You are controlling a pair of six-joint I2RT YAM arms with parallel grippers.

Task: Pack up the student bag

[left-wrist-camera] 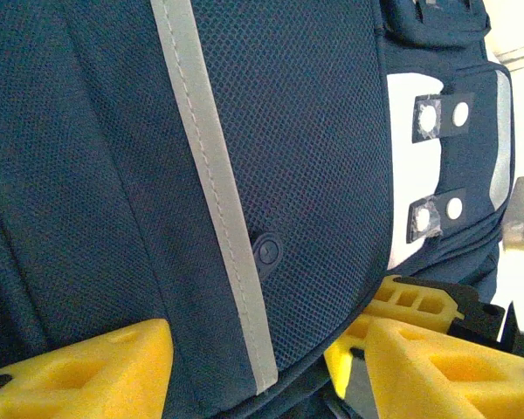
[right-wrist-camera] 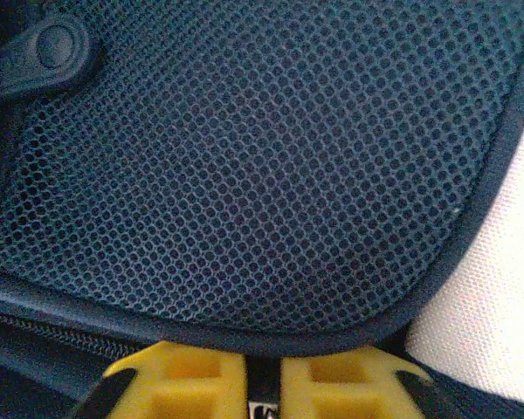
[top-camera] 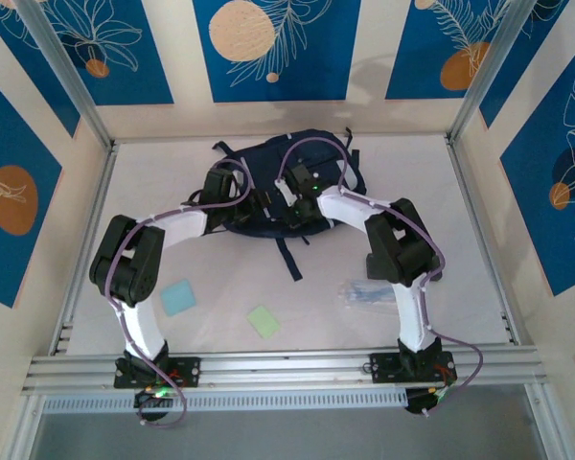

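Note:
The student bag (top-camera: 280, 172), navy with a grey stripe (left-wrist-camera: 211, 183), lies flat at the back middle of the table. My left gripper (top-camera: 232, 195) is at its left front edge. Its yellow fingers (left-wrist-camera: 87, 371) stand wide apart, open, with the bag's mesh front panel (left-wrist-camera: 314, 131) bulging between them (left-wrist-camera: 266, 367). My right gripper (top-camera: 303, 198) is at the bag's front edge beside the left one. Its fingers (right-wrist-camera: 183, 384) are nearly together at the dark piping (right-wrist-camera: 244, 336), with a thin dark strip of the bag pinched between them (right-wrist-camera: 264, 358). One right finger (left-wrist-camera: 402, 301) shows in the left wrist view.
On the white table in front of the bag lie a light blue pad (top-camera: 178, 297), a green pad (top-camera: 264, 321) and a clear plastic packet (top-camera: 368, 292). A dark strap (top-camera: 289, 259) trails from the bag towards the front. Metal frame rails (top-camera: 479, 240) border the table.

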